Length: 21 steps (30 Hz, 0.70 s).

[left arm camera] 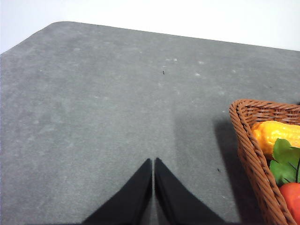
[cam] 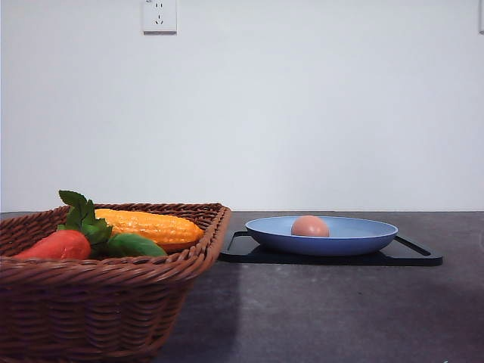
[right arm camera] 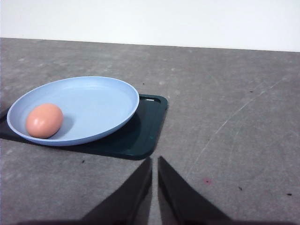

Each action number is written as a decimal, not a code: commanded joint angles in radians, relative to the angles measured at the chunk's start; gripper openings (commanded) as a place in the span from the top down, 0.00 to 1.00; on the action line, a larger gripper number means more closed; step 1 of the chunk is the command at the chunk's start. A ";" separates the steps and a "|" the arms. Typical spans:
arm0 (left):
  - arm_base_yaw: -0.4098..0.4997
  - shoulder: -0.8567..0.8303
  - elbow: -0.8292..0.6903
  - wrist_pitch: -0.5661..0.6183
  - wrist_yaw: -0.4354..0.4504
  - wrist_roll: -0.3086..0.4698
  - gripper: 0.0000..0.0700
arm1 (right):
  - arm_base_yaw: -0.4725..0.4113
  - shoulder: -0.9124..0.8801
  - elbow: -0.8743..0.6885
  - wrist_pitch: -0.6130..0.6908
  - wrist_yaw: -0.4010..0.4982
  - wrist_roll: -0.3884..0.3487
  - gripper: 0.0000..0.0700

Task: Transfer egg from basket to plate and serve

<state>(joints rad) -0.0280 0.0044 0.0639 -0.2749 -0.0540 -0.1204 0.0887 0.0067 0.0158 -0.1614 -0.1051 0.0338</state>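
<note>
Your left gripper (left arm camera: 153, 161) is pinched closed on nothing, over bare table (left arm camera: 93, 117) beside the basket (left arm camera: 248, 150). Your right gripper (right arm camera: 154, 161) is likewise closed and empty, near the black tray (right arm camera: 140, 136). The egg (right arm camera: 44, 120), pinkish-brown and smooth, lies in the blue plate (right arm camera: 103, 98), which sits on that tray.

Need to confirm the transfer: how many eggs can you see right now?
1: the small pinkish-brown egg lies in the shallow round blue plate. The brown woven wicker basket could hide more below its rim.
</note>
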 commanded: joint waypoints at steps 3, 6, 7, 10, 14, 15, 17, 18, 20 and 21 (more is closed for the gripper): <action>0.002 -0.002 -0.024 -0.016 -0.002 -0.004 1.00 | 0.001 -0.003 -0.004 0.007 0.002 0.011 1.00; 0.002 -0.002 -0.024 -0.016 -0.002 -0.004 1.00 | 0.001 -0.003 -0.004 0.007 0.002 0.011 1.00; 0.002 -0.002 -0.024 -0.016 -0.002 -0.004 1.00 | 0.001 -0.003 -0.004 0.007 0.002 0.011 1.00; 0.002 -0.002 -0.024 -0.016 -0.002 -0.004 1.00 | 0.001 -0.003 -0.004 0.007 0.002 0.011 1.00; 0.002 -0.002 -0.024 -0.016 -0.002 -0.004 1.00 | 0.001 -0.003 -0.004 0.007 0.002 0.011 1.00; 0.002 -0.002 -0.024 -0.016 -0.002 -0.004 1.00 | 0.001 -0.003 -0.004 0.007 0.002 0.011 1.00; 0.002 -0.002 -0.024 -0.016 -0.002 -0.004 1.00 | 0.001 -0.003 -0.004 0.007 0.002 0.011 1.00; 0.002 -0.002 -0.024 -0.016 -0.002 -0.004 1.00 | 0.001 -0.003 -0.004 0.007 0.002 0.011 1.00; 0.002 -0.002 -0.024 -0.016 -0.002 -0.004 1.00 | 0.001 -0.003 -0.004 0.007 0.002 0.011 1.00; 0.002 -0.002 -0.024 -0.016 -0.002 -0.004 1.00 | 0.001 -0.003 -0.004 0.007 0.002 0.011 1.00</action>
<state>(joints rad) -0.0280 0.0044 0.0639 -0.2749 -0.0540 -0.1204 0.0887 0.0067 0.0158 -0.1616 -0.1051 0.0338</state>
